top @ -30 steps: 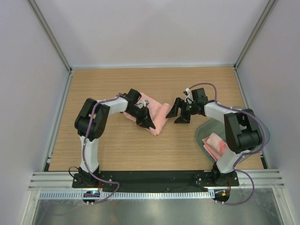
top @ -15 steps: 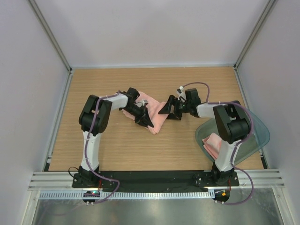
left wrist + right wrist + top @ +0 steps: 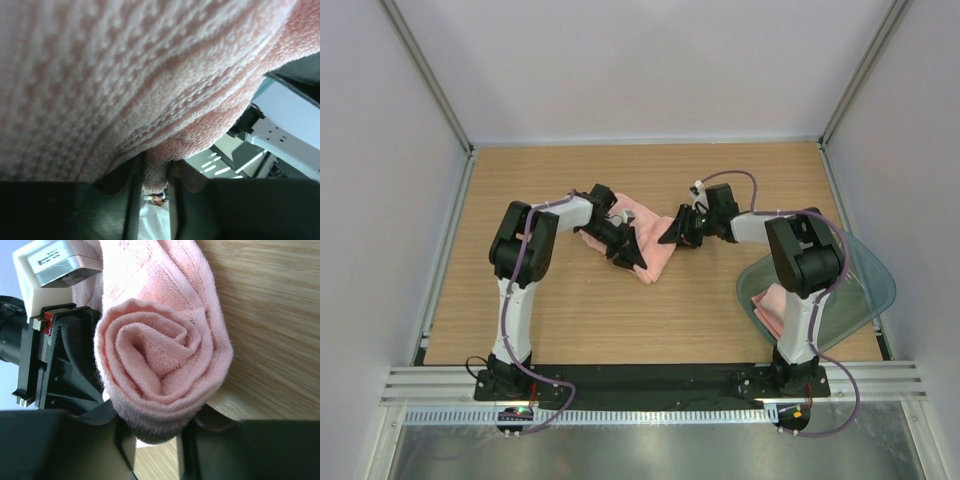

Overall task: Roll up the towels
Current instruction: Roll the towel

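One pink towel lies partly rolled on the wooden table, between my two grippers. My left gripper is on its left side. In the left wrist view the towel fills much of the frame, and the left gripper is shut on a fold of it. My right gripper is at the roll's right end. The right wrist view shows the spiral end of the towel with the right gripper shut around its lower part. A second towel lies in the tub.
The translucent grey-green tub stands at the right, by the right arm's base. Grey walls enclose the table on three sides. In the right wrist view the left arm's wrist is right behind the roll.
My right gripper has moved left to the end of the roll and closed on it. The left gripper has stayed on the towel, shifting only slightly.
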You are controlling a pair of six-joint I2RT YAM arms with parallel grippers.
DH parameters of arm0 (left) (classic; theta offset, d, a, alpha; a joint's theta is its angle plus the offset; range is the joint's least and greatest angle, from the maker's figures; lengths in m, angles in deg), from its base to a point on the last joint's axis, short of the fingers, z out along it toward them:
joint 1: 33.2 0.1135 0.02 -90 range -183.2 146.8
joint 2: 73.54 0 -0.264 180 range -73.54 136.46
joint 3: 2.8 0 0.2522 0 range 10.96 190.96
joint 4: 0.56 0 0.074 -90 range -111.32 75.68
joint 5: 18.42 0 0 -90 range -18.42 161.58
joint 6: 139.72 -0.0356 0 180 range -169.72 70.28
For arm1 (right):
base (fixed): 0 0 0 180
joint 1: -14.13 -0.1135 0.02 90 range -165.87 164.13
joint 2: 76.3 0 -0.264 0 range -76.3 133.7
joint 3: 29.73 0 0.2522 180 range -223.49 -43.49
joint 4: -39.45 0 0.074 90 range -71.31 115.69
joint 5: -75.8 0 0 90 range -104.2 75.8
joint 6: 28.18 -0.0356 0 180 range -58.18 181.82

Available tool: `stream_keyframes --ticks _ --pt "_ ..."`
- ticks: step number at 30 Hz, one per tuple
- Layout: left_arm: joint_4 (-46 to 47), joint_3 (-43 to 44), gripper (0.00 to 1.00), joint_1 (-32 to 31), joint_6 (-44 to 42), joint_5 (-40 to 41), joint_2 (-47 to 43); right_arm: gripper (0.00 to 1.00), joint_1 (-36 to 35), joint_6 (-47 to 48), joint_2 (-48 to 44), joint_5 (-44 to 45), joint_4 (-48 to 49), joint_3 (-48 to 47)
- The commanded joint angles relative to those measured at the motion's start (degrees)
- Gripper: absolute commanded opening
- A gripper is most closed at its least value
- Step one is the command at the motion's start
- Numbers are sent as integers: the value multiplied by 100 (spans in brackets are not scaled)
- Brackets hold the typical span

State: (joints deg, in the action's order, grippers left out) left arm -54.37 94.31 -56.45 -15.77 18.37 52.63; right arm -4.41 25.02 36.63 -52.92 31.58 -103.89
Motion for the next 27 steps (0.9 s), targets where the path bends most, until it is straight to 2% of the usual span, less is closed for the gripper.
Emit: stream_keyframes --ticks 1,2,3,6,11,14,17,19,22,27 --pt "-178 -3 28 66 -73 1215 -415 29 -79 339 116 540 -667 -278" --pt "-204 -21 32 66 -82 1391 -557 27 -70 383 125 602 -1025 -331" --pt "-239 -29 44 66 -99 1740 -680 26 -70 427 133 663 -1159 -393" --pt "-275 -65 53 57 -152 2338 -1164 23 -79 585 168 734 -1669 -604" --pt "-56 -328 55 -74 -99 3816 -2453 22 -167 858 142 997 -2529 -964" --pt "50 -398 56 -600 -380 5185 -2930 22 -228 937 133 1270 -2934 -1140" --pt "199 -530 56 -1488 -793 6598 -3352 22 -325 981 160 1349 -3303 -1351" --pt "392 -627 56 -2084 -1012 7033 -3494 22 -395 1034 177 1393 -3497 -1526" --pt "665 -750 56 -2604 -1128 7342 -3503 22 -483 1069 151 1437 -3770 -1667" --pt "955 -812 61 -3054 -1128 7360 -3204 21 -518 1017 46 1394 -3823 -1633"
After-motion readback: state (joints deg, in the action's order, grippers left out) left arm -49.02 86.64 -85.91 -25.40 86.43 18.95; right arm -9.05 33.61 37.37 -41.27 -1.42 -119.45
